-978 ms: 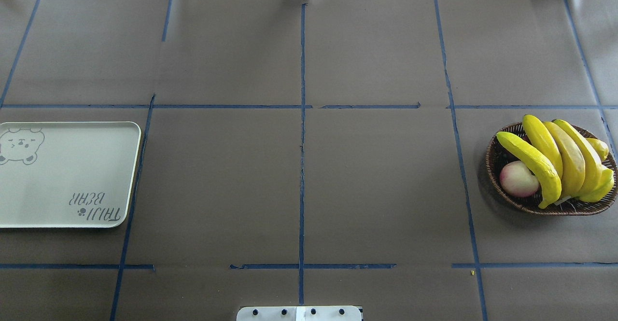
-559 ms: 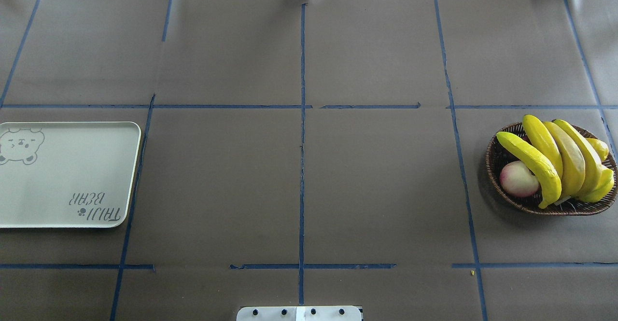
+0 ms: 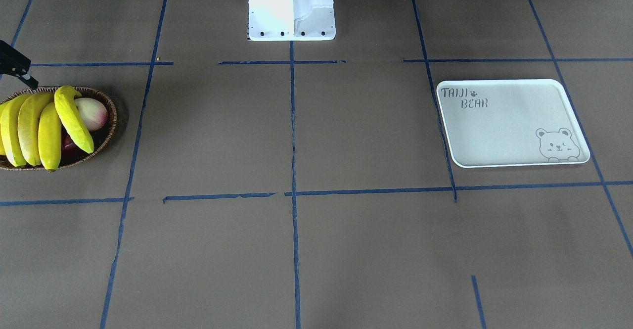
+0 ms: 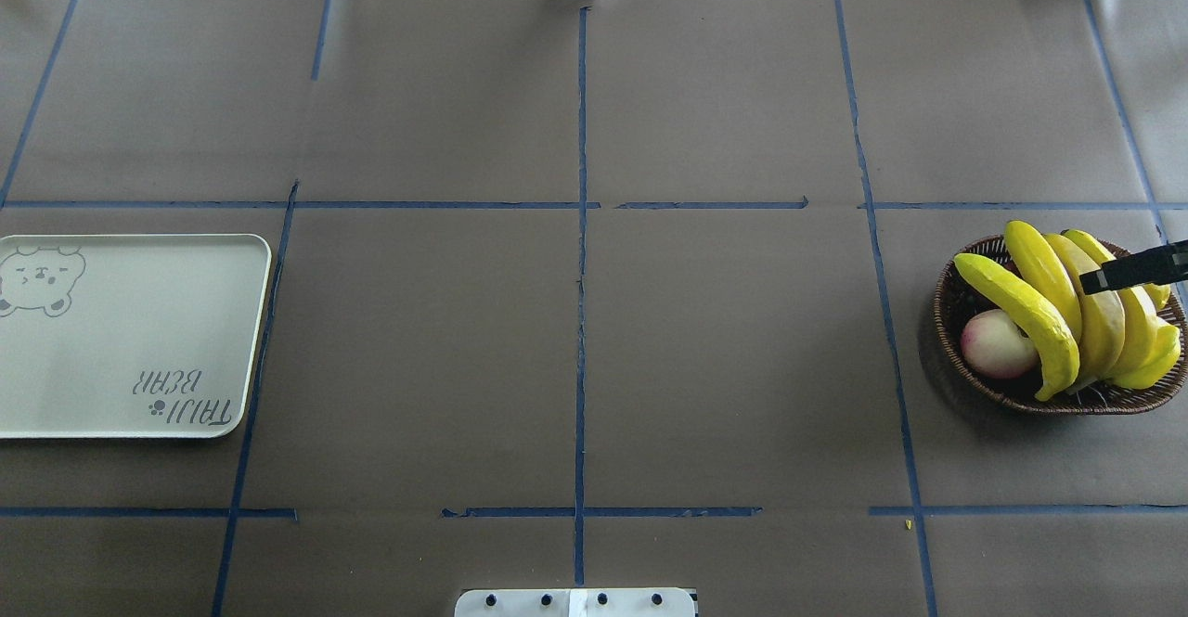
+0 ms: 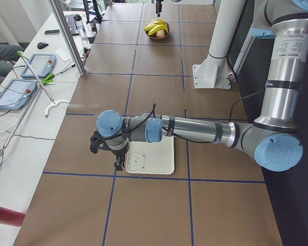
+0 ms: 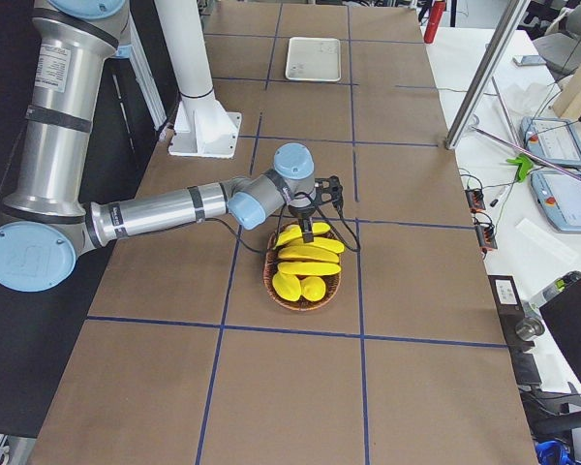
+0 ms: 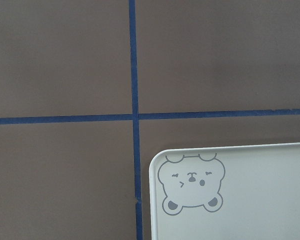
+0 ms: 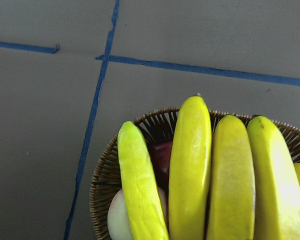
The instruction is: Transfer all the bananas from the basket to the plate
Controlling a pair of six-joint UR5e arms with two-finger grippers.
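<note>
Several yellow bananas [image 4: 1026, 309] lie side by side across the brown wicker basket [image 4: 956, 357] at the table's right, also seen close up as bananas [image 8: 190, 170] in the right wrist view. My right gripper [image 4: 1114, 276] reaches in from the right edge just above them; only a black part shows, so I cannot tell its state. The off-white plate [image 4: 130, 339] with the bear drawing lies at the left with nothing on it. My left gripper [image 5: 119, 163] hovers over the plate's [image 5: 156, 159] bear corner, and whether it is open or shut I cannot tell.
A pale pink apple [image 4: 995, 343] shares the basket, with a dark red fruit [image 8: 160, 152] under the bananas. The white robot base [image 3: 292, 7] stands at the table's middle edge. Blue tape lines cross the brown cover.
A black part of my right gripper has come into the overhead view from the right edge, over the bananas. The bananas, the basket and the plate have not moved.
</note>
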